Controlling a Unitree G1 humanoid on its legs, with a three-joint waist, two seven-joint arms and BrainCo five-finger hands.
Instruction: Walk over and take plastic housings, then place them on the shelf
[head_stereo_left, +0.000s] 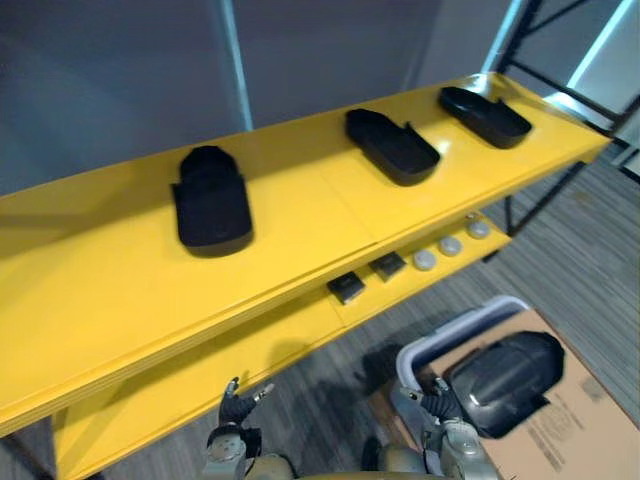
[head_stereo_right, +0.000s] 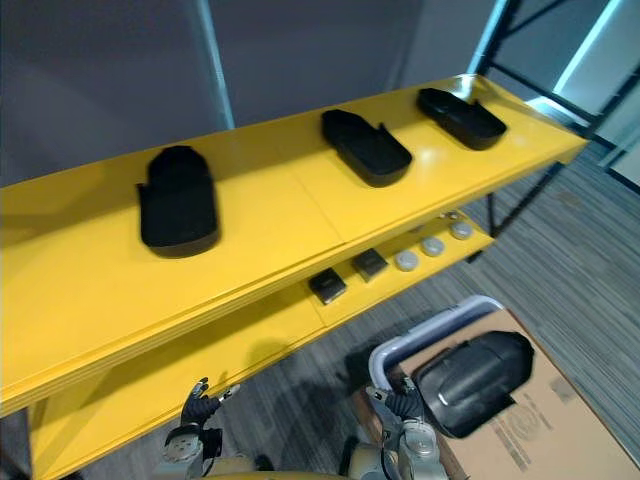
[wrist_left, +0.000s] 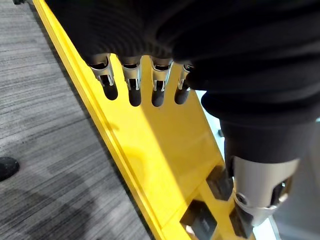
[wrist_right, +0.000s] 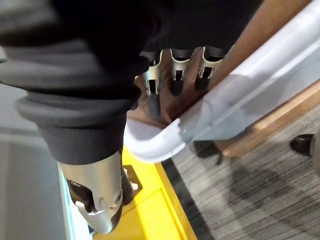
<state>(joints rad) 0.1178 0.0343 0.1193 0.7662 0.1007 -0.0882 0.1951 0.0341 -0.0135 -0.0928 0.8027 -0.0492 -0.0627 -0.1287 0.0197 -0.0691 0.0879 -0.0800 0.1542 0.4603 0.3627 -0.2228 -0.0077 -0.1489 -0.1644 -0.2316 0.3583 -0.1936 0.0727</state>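
Note:
Three black plastic housings lie on the top board of the yellow shelf (head_stereo_left: 120, 290): one at the left (head_stereo_left: 211, 200), one in the middle (head_stereo_left: 392, 146), one at the far right (head_stereo_left: 485, 116). Another black housing (head_stereo_left: 505, 383) rests on cardboard in a white bin (head_stereo_left: 420, 350) at the lower right. My right hand (head_stereo_left: 440, 400) hangs open over the left edge of that bin, its fingers (wrist_right: 175, 75) straight beside the bin's rim (wrist_right: 240, 100), holding nothing. My left hand (head_stereo_left: 235, 408) is low in front of the lower board, its fingers (wrist_left: 132, 85) straight and empty.
The lower yellow board (head_stereo_left: 200, 380) carries two small black blocks (head_stereo_left: 347, 288) and three grey round discs (head_stereo_left: 450, 245). The bin stands on a cardboard box (head_stereo_left: 570, 420). Grey carpet floor lies below. A dark metal rack frame (head_stereo_left: 545, 40) stands at the back right.

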